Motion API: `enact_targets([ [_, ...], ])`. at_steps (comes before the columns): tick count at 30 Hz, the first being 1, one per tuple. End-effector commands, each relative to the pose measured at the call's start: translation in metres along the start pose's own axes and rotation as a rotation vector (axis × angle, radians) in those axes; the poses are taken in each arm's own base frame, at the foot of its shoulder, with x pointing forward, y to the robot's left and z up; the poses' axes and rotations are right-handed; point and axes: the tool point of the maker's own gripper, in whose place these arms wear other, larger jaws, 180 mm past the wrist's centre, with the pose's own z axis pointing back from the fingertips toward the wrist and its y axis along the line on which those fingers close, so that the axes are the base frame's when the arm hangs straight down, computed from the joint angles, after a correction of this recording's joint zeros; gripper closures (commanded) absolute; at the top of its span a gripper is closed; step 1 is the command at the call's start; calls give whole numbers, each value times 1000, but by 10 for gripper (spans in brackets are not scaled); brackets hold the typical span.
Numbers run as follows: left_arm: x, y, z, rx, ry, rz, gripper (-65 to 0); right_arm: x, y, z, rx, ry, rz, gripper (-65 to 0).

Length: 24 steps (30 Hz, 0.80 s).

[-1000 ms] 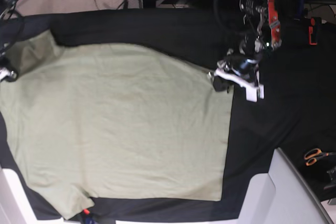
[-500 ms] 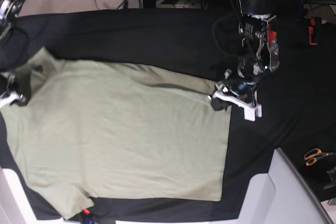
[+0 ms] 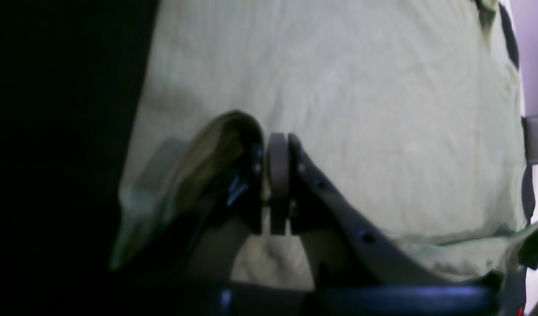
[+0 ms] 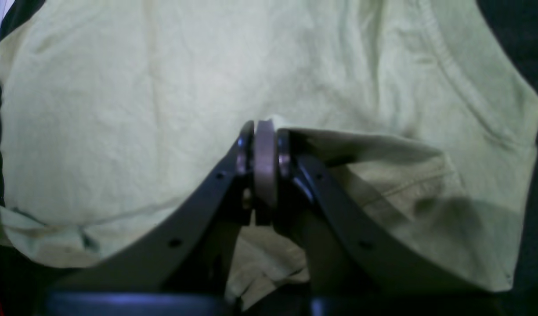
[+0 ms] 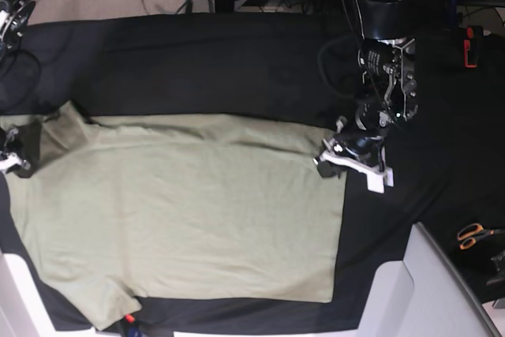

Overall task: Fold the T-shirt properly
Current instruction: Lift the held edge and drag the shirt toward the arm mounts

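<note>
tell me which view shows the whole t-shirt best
The base view: the T-shirt lies spread on the black cloth with most edges visible. The left wrist view shows a wide stretch of the fabric, with some bunched by the left gripper; the right wrist view shows a sleeve area by the right gripper.

1. T-shirt (image 5: pixel 181 203): pale sage cotton knit, matt, soft, finely creased; stitched hem ridge visible in right wrist view.
2. Surface (image 5: pixel 197 61): black cloth cover, matt, lightly rumpled.
3. Left tool (image 3: pixel 275 166): dark matt plastic arms with holes, dull grey pad.
4. Right tool (image 4: pixel 263 162): same dark matt plastic, smooth grey pad.
5. Scissors (image 5: pixel 473 234) near the surface's right edge: glossy orange plastic handles.
</note>
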Motion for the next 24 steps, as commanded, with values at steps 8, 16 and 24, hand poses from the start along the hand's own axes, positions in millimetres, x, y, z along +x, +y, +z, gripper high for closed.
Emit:
enact_targets([
  [8, 28, 0, -7, 35, -72, 33, 0, 40, 0, 3, -12, -153, -23, 0],
  [16, 39, -2, -8, 33, -123, 31, 0, 53, 11, -2, 8, -227, -30, 0],
  [24, 42, -2, -7, 32, -138, 32, 0, 60, 12, -1, 9, -272, -33, 0],
])
